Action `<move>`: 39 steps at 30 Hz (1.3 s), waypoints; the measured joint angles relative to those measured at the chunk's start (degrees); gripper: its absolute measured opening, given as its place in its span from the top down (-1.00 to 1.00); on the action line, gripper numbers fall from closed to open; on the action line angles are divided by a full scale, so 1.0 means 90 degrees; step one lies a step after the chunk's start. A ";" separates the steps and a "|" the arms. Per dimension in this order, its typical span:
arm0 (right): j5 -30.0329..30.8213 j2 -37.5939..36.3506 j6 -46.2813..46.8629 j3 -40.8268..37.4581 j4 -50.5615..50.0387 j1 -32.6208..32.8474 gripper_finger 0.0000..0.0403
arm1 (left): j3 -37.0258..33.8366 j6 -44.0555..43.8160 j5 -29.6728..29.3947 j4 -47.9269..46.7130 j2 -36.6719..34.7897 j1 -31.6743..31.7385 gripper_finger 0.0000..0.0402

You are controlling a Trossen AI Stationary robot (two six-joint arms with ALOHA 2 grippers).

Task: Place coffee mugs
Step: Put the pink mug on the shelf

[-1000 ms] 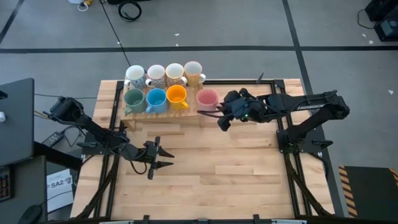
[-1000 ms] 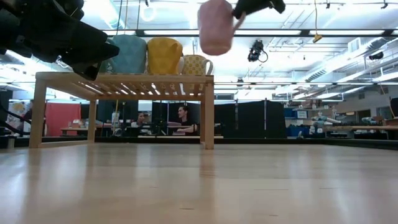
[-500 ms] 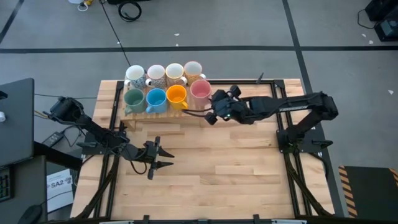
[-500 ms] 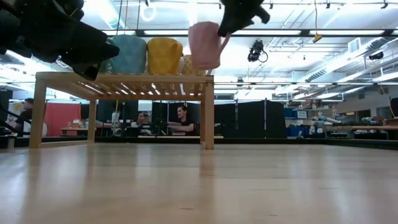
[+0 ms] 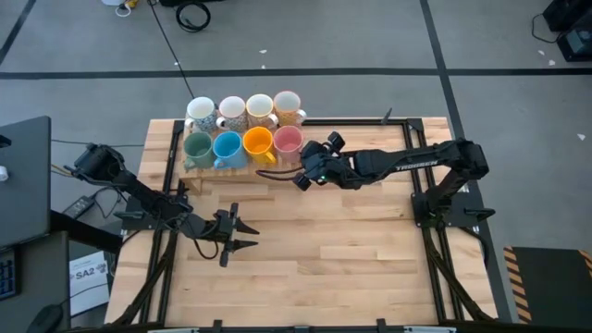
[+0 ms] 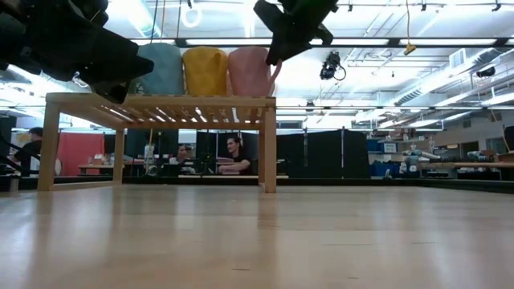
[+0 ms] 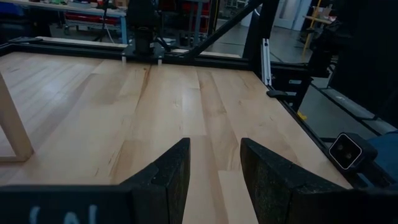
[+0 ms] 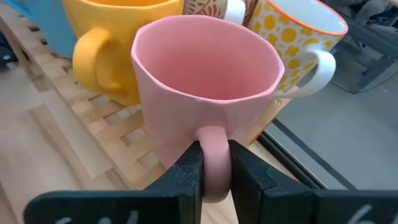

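Eight coffee mugs stand in two rows on the slatted wooden rack (image 5: 242,166) at the table's far left. The front row is green (image 5: 198,146), blue (image 5: 229,146), orange (image 5: 260,141) and pink (image 5: 288,141). My right gripper (image 8: 214,163) reaches in from the right and is shut on the pink mug (image 8: 205,93). In the low view the pink mug's (image 6: 249,72) base is level with its neighbours' on the rack top. My left gripper (image 5: 239,233) waits open, low over the table's near left. My right gripper pinches the pink mug's handle (image 8: 213,140) between its two fingers, one on each side of the loop. The fingers come from the table's right and near side, slanting down. The mug is upright at the right end of the front row, beside the orange mug; whether its base bears on the slats I cannot tell.
A yellow-patterned mug (image 8: 298,43) stands right behind the pink one. Bare wooden tabletop (image 5: 351,250) spreads across the middle and near side. The rack's legs (image 6: 269,144) stand on the table. Beyond the table, people sit in the room (image 6: 237,156).
My right gripper has carried the pink mug toward the table's left edge and down, from high beside the rack's right end onto the front row next to the orange mug. The mug has come down level with the others.
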 joint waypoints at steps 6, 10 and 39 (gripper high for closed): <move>-0.0002 0.0034 -0.0017 0.0005 0.0032 -0.0027 0.68 | 0.0000 -0.0005 0.0002 -0.0016 0.0002 0.0000 0.26; 0.0025 0.0033 -0.0017 0.0005 0.0017 -0.0077 0.68 | 0.0000 -0.0022 0.0000 -0.0030 0.0001 -0.0001 0.26; -0.0659 0.0030 0.0048 0.0005 0.0086 -0.0421 0.62 | 0.0000 -0.0019 0.0002 -0.0025 -0.0001 0.0002 0.26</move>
